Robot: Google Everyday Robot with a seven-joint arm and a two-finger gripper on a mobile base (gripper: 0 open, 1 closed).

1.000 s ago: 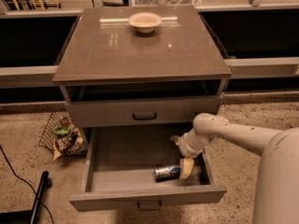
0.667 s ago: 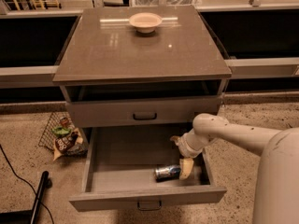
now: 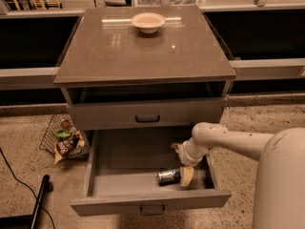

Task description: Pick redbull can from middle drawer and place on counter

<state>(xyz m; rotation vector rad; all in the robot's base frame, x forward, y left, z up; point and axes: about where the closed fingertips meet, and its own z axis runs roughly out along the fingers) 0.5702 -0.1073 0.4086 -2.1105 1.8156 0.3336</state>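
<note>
The redbull can [image 3: 167, 176] lies on its side near the front right of the open middle drawer [image 3: 119, 156], the level below the top drawer of the grey cabinet. My gripper [image 3: 181, 162] reaches down into the drawer from the right, just right of the can. It is open: one pale finger [image 3: 177, 148] points toward the drawer's back, the other [image 3: 186, 176] rests by the can's right end. The can is not held. The counter [image 3: 143, 51] is the glossy grey-brown top of the cabinet.
A pale round bowl [image 3: 148, 22] stands at the back middle of the counter. A shut drawer front [image 3: 147, 113] sits above the open drawer. A wire basket with snack bags [image 3: 64, 140] stands on the floor at the left. A black cable and pole [image 3: 35, 202] lie at lower left.
</note>
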